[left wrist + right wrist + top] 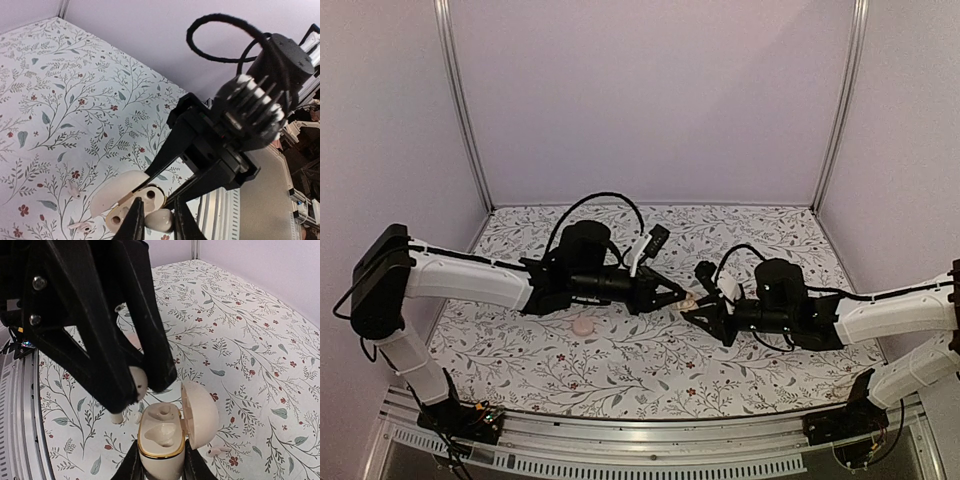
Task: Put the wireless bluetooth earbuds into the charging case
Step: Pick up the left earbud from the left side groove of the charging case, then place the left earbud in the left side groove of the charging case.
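Observation:
My right gripper is shut on the body of the charging case, a cream shell with a gold rim. Its lid is swung open to the right and both moulded wells show. My left gripper is shut on one pale earbud, held just beside the case. In the right wrist view the earbud hangs between the left gripper's black fingers, slightly above and left of the open case. From above, both grippers meet at the case in mid-table.
A pale pink rounded lump lies on the floral tablecloth under the left arm. Small pale bits lie on the cloth beside the case, others to its left. Walls enclose the back and sides; a metal rail runs along the near edge.

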